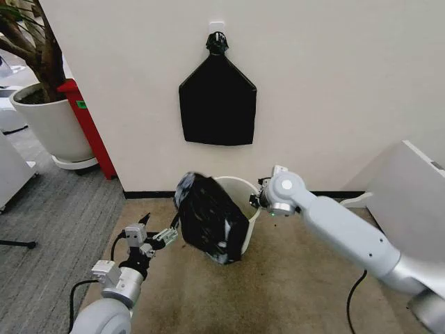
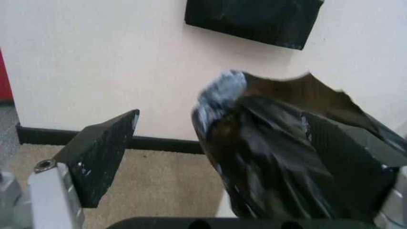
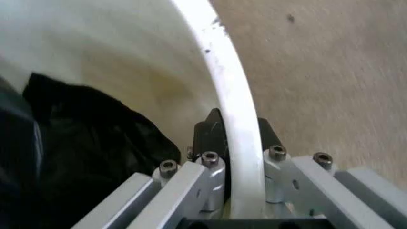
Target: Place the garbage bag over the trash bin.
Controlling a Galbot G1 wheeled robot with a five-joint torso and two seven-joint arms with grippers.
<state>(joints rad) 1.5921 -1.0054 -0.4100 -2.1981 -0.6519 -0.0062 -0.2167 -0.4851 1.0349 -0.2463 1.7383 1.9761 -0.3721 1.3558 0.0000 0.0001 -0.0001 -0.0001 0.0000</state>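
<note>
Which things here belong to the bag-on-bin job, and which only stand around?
Job:
- garbage bag, draped over the bin's left side
- trash bin
- right hand, clamped on the bin's rim
- left hand, open beside the bag

Only around:
- black bundle on the wall
- plant pot
- red container

Even, soft indoor light filled my head view without hard shadows, the wall (image 1: 334,90) bowed slightly near the edges, while my left wrist view smeared the glossy garbage bag (image 2: 286,157) and my right wrist view blurred the floor behind the trash bin (image 3: 239,129) rim.
</note>
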